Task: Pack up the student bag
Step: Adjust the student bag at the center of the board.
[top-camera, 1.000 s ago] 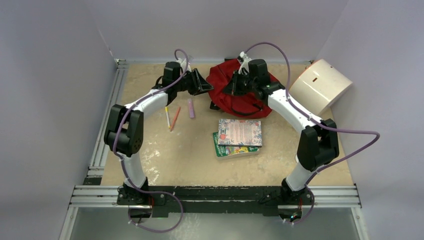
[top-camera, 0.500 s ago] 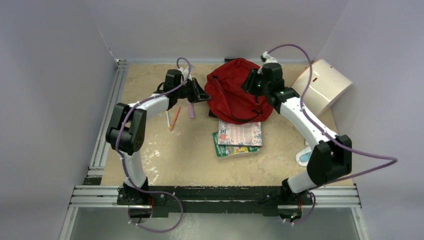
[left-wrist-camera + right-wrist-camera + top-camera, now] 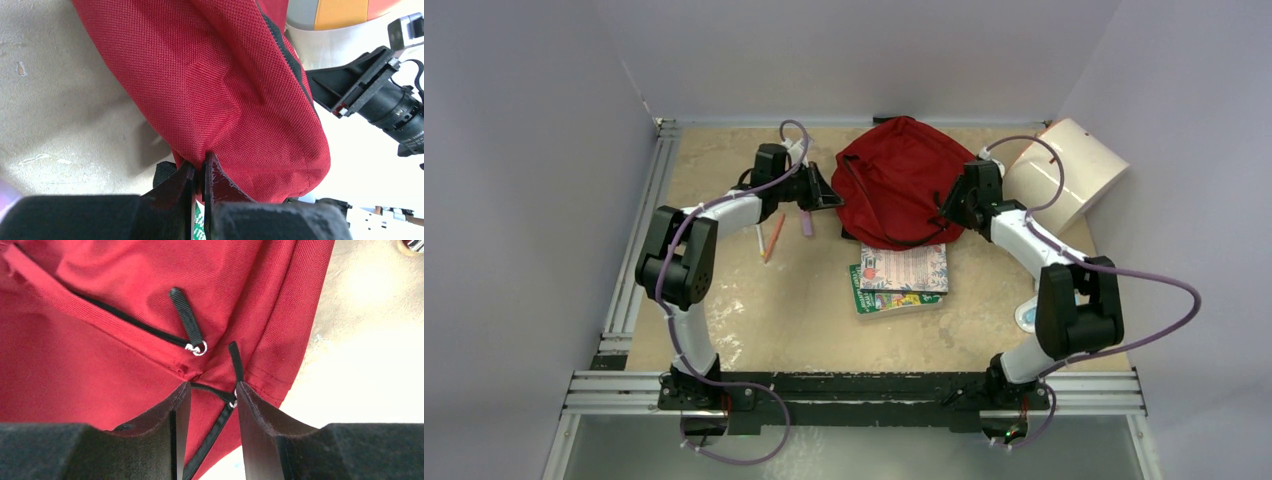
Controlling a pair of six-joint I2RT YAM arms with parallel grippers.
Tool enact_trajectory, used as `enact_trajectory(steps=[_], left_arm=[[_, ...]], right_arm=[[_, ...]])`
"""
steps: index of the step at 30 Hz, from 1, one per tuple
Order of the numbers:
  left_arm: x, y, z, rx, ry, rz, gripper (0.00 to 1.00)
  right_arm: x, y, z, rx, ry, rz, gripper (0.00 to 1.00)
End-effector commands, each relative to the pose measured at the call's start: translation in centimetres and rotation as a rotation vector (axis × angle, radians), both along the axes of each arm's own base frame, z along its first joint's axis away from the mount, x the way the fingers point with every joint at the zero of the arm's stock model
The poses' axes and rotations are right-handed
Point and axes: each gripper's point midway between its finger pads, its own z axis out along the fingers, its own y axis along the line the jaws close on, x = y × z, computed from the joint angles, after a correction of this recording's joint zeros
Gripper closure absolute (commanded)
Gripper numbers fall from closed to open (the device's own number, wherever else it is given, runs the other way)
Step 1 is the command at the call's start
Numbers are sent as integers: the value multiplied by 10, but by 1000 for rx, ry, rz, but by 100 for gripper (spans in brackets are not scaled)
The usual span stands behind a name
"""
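Note:
The student bag [image 3: 902, 175], dark red with black zippers, lies flat at the back middle of the table. My left gripper [image 3: 833, 199] is at its left edge; in the left wrist view the gripper [image 3: 201, 167] is shut on a fold of the bag's red fabric [image 3: 225, 75]. My right gripper [image 3: 945, 206] is at the bag's right edge. In the right wrist view it [image 3: 211, 390] stands open over the bag [image 3: 100, 355], its jaws either side of a black zipper slider [image 3: 232, 401]. Another zipper pull [image 3: 187, 322] lies just beyond.
Two books [image 3: 901, 275] are stacked just in front of the bag. A white pen [image 3: 759, 236], an orange pencil [image 3: 774, 236] and a purple marker [image 3: 806, 222] lie under the left arm. A white rounded box [image 3: 1069, 170] sits at the back right. A small bluish object [image 3: 1028, 316] lies by the right arm.
The right gripper opened, let go of the bag and dropped to its right edge. The bag settled flat and spread out. The left gripper shut on the bag's left edge.

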Motion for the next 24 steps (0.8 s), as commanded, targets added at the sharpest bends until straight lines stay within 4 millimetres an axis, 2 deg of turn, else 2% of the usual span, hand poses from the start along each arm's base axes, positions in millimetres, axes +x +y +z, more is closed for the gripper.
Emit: enact_trajectory(steps=[1,9,19,24], left_arm=[[-5,-8,13,-8,-69,-56,100],[-7,-9,13,-7,-69,-60,100],[-8,-11,19,-9,-84,-63,100],[-10,-12,20,-10,-83,-65,100]], right_arm=[[19,0,5,21,-58,-18,59],[25,-21,-12,-89,-23,-79,60],[27,-18,-34,-94,18,-51,67],[31,-18,-35,-105,13,-45,77]])
